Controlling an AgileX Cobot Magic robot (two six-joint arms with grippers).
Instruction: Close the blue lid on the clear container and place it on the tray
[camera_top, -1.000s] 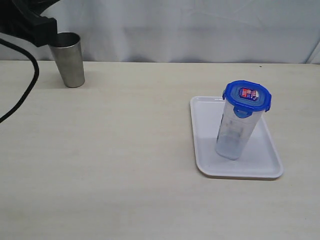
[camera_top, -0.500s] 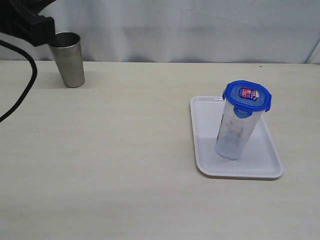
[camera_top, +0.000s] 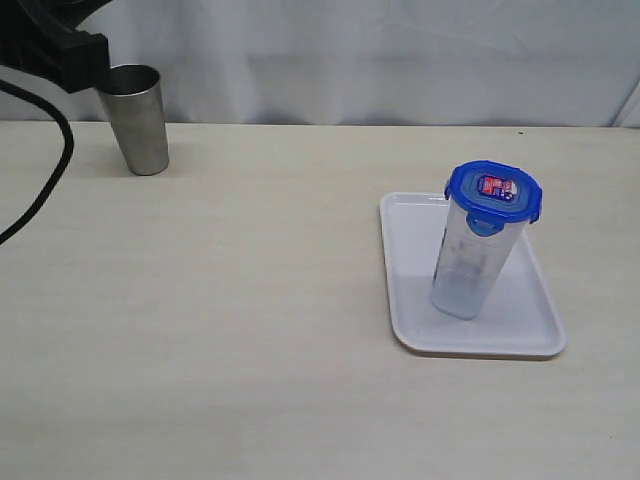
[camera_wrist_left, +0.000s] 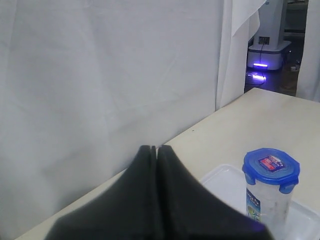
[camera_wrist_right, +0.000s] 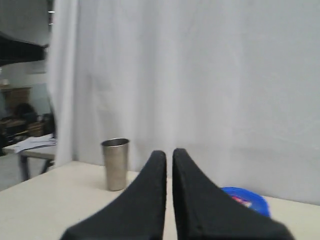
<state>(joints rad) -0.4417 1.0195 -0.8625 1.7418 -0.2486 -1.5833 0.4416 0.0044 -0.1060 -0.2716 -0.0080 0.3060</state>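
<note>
The clear container (camera_top: 468, 270) stands upright on the white tray (camera_top: 530, 325) at the right of the table, with the blue lid (camera_top: 494, 191) on top and its flaps down. The left wrist view shows the lid (camera_wrist_left: 270, 167), the container (camera_wrist_left: 266, 205) and the tray (camera_wrist_left: 220, 180) from afar. My left gripper (camera_wrist_left: 153, 148) is shut with nothing in it, far from the container. Well back from the lid (camera_wrist_right: 246, 200), my right gripper (camera_wrist_right: 169, 152) has its fingers almost touching and holds nothing. No part of the right arm shows in the exterior view.
A shiny steel cup (camera_top: 138, 120) stands at the table's far left, also seen in the right wrist view (camera_wrist_right: 115, 164). The left arm's dark body (camera_top: 55, 45) and its cable (camera_top: 60, 160) hang over the far-left corner. A white curtain backs the table.
The left arm shifted very slightly at the far-left corner. The container, lid and tray have not moved.
</note>
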